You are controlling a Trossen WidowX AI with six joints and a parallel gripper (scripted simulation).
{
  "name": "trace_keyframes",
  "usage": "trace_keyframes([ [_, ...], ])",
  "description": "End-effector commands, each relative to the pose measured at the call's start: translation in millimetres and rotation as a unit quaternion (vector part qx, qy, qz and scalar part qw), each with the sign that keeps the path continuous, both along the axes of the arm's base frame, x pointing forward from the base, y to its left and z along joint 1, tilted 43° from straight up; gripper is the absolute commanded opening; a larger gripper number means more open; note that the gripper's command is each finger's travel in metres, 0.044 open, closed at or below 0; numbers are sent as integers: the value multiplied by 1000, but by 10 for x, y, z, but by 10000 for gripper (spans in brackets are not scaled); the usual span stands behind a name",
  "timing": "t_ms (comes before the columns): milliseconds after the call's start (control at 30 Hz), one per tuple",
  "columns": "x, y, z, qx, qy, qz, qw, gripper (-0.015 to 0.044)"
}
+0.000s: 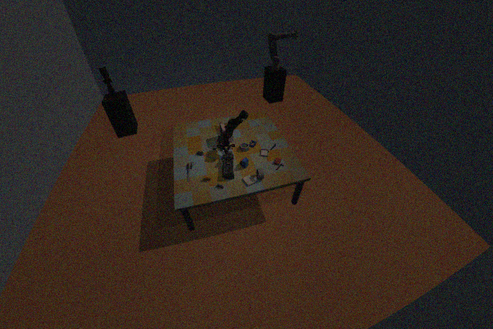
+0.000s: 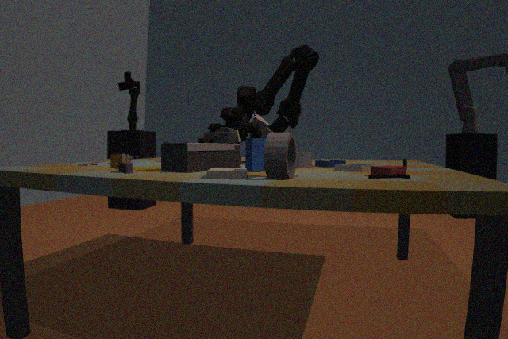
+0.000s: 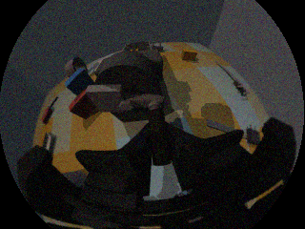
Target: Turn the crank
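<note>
The machine (image 1: pixel 227 166) (image 2: pixel 176 156) (image 3: pixel 129 72) is a long dark grey box with a raised, rounded part, standing on the patterned table. Its crank has a pale grey part (image 3: pixel 140 102) at the end facing the arm. The dark upright handle (image 3: pixel 161 143) stands between the fingertips. My gripper (image 1: pixel 226 149) (image 3: pixel 155 124) is shut on the crank handle, low at the machine's arm-side end. Small brass-coloured spots (image 3: pixel 135 50) show at the machine's far end in the wrist view. The red pointer cannot be made out, so its level against the zero marks cannot be told.
A blue block (image 1: pixel 243 162) (image 2: pixel 255 155) (image 3: pixel 79 81) and a grey ring (image 2: pixel 280 156) (image 3: pixel 75 66) stand beside the machine. A red-faced block (image 3: pixel 86 103) is close to the crank. A small yellow block (image 2: pixel 117 160) (image 3: pixel 190 55) lies on the other side.
</note>
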State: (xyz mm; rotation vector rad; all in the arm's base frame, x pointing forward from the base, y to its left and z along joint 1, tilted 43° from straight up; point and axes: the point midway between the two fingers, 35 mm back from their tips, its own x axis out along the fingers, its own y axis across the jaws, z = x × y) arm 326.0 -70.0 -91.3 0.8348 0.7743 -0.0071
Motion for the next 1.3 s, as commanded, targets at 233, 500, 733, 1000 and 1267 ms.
trace_keyframes([
  [233,41,174,-64,-1,4,1,1000,0],
  [500,70,267,-48,-1,4,1,1000,0],
  [733,95,324,-17,0,4,1,1000,0],
  [1000,109,344,11,0,4,1,1000,0],
  [1267,108,341,15,0,4,1,1000,0],
])
